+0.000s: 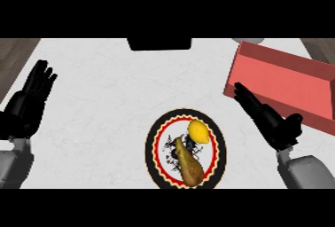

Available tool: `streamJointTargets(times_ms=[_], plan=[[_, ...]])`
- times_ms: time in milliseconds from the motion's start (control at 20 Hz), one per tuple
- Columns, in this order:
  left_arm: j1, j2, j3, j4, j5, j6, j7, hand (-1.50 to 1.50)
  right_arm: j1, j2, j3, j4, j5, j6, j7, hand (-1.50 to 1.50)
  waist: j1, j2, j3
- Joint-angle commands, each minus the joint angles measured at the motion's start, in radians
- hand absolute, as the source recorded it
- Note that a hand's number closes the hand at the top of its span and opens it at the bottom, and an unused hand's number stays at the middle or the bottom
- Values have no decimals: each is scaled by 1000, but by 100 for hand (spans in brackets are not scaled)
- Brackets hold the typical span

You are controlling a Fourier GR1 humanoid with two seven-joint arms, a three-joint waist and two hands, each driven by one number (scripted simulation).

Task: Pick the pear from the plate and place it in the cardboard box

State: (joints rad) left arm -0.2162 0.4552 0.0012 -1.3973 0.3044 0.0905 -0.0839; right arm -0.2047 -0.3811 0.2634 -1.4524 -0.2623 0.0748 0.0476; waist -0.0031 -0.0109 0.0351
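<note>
Pear (188, 165) lengthwise on plate (150, 148), narrow end pointing away, slightly left

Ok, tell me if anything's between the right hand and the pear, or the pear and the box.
Nothing visible blocks the right hand from the pear or the pear from the box; a lemon lies beside it on the plate.

Loads of bare surface (111, 88) left of and beyond the plate (152, 146), wide open all the way to the left hand (26, 106) at the edge. Tighter on the other side, with the right hand (274, 122) sitting open between plate and red box (288, 75). On the plate, lemon (199, 131) crowding the pear (188, 166) at its thin end, fat end free.
</note>
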Motion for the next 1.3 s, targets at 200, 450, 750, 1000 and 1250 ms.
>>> streamJointTargets(times_ms=[200,450,750,1000,1250], plan=[[121,-55,-20,70,-82,138,47,0,7,27,81,-284,333,-282,-125,150,-35,-13,-39],[175,-96,-26,95,-69,159,66,0,139,-20,90,-254,663,-558,-44,150,-58,-10,-38],[166,-160,-78,50,-108,218,89,0,343,-31,250,-456,1076,-706,54,-150,-47,-7,-39],[206,-166,-80,62,-126,224,64,0,497,-76,293,-656,1316,-509,336,-150,-35,-1,-40],[134,-143,-64,100,-126,195,80,0,496,27,433,-796,1495,-222,589,-150,-14,8,-40]])
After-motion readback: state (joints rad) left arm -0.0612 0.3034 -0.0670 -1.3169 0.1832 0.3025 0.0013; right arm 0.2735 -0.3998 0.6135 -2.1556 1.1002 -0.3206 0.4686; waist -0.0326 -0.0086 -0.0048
